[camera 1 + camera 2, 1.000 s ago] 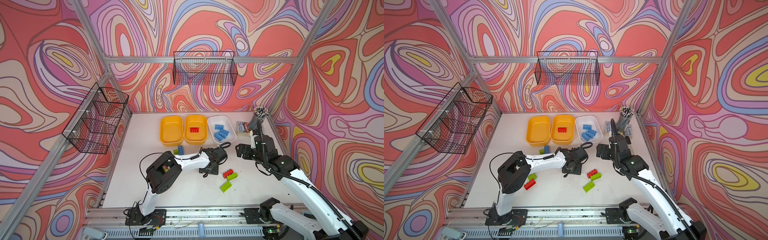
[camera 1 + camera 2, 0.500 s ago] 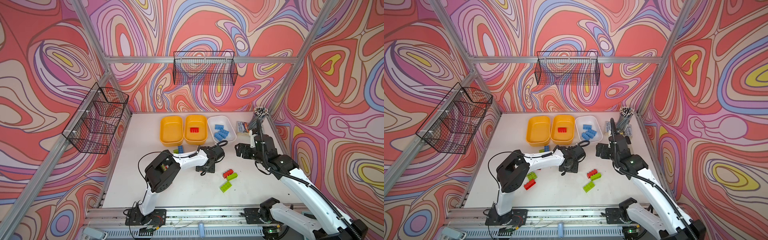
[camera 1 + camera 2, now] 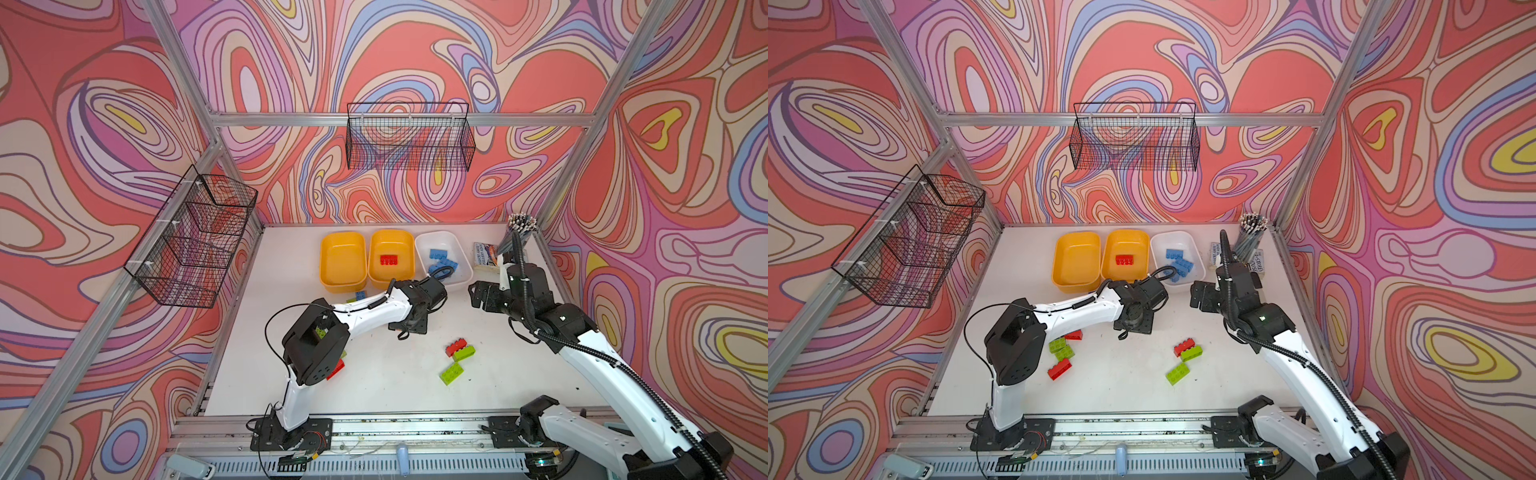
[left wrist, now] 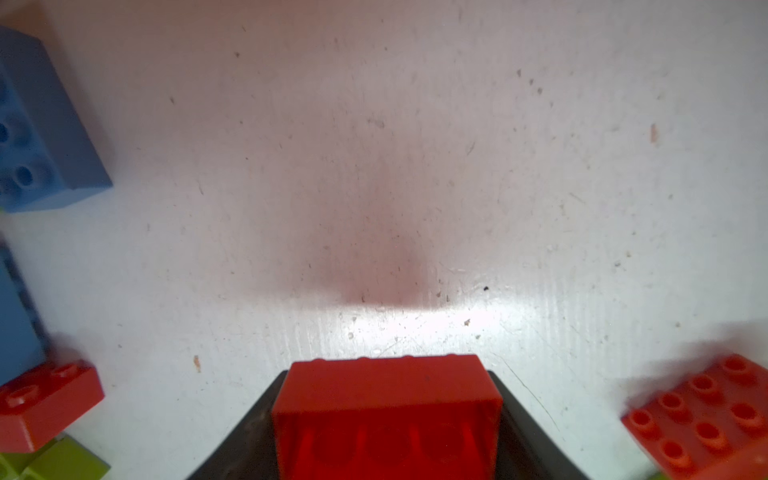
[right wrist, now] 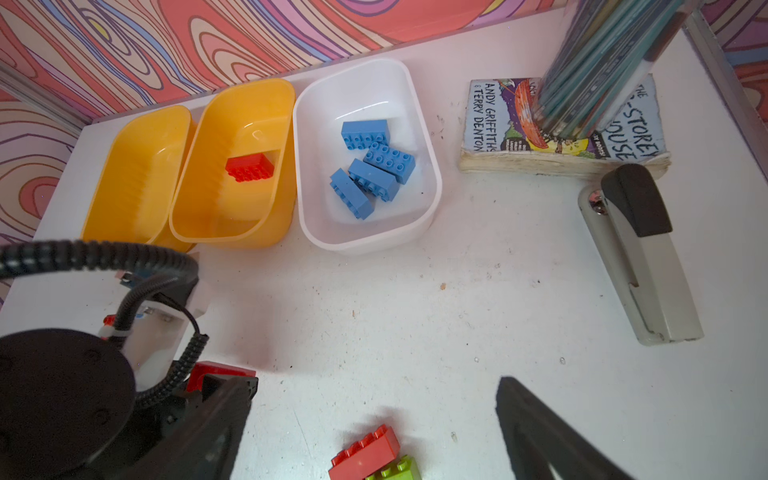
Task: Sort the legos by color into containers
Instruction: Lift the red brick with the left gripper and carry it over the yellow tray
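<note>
Our left jaws pinch a red brick (image 4: 386,399); a jolt could drop it before the middle tub (image 3: 392,243). Right jaws gape.

red brick (image 4: 386,415), white tub (image 5: 313,158), possibly lime brick (image 4: 62,461)

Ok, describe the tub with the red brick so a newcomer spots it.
At the back of the white table stands a row of three tubs. It is the middle tub, yellow-orange. Unlike the empty yellow-orange tub beside it and the white tub of blue bricks, it holds one red brick.
</note>
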You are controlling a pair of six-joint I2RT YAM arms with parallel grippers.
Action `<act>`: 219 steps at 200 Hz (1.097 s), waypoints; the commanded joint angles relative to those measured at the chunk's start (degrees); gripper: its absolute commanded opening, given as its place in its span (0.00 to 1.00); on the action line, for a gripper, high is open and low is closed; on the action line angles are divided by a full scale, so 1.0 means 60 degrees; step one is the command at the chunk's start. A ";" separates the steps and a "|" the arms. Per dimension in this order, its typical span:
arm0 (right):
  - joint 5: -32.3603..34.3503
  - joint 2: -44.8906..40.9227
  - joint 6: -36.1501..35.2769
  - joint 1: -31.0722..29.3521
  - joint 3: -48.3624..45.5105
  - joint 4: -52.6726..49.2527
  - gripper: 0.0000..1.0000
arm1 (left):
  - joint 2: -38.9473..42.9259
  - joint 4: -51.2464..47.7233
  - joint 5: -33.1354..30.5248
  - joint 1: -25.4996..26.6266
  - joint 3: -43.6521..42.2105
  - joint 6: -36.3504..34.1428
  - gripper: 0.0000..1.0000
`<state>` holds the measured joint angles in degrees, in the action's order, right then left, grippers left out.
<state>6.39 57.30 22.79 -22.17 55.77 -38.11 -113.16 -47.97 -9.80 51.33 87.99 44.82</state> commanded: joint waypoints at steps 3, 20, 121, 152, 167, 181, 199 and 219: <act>-0.0011 0.0169 0.0000 -0.0004 0.0349 0.0026 0.98 | 0.0418 -0.0633 -0.0445 -0.0594 0.0730 -0.0590 0.25; -0.0012 0.0335 0.0024 0.0002 0.0410 0.0067 0.98 | 0.0339 -0.0684 -0.0446 -0.1047 0.1330 -0.0957 0.28; 0.0572 0.1654 0.0008 0.0013 0.1123 0.0181 0.98 | -0.3261 -0.1006 0.0203 -0.3296 0.6690 -0.2244 0.43; 0.0631 0.2160 -0.0036 -0.0003 0.1338 0.0242 0.98 | -0.4049 -0.0799 0.0711 -0.3637 0.7562 -0.2295 0.73; 0.0657 0.2361 -0.0035 -0.0002 0.1338 0.0270 0.98 | -0.4119 -0.0707 0.0824 -0.3662 0.7705 -0.2370 0.87; 0.0625 0.2538 -0.0041 -0.0002 0.1291 0.0301 0.98 | -0.3991 -0.0634 0.0930 -0.3662 0.7608 -0.2373 0.94; 0.0535 0.2694 0.0018 -0.0006 0.1077 0.0343 0.98 | -0.3570 -0.0471 0.1097 -0.3641 0.7164 -0.2385 0.99; 0.0353 0.2769 0.0132 -0.0006 0.0676 0.0392 0.98 | -0.2697 0.0024 0.1200 -0.3630 0.5889 -0.2308 1.00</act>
<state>9.19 73.34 22.85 -22.17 62.13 -36.16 -136.51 -49.58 -4.23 29.15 129.21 31.46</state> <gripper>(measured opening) 0.982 0.989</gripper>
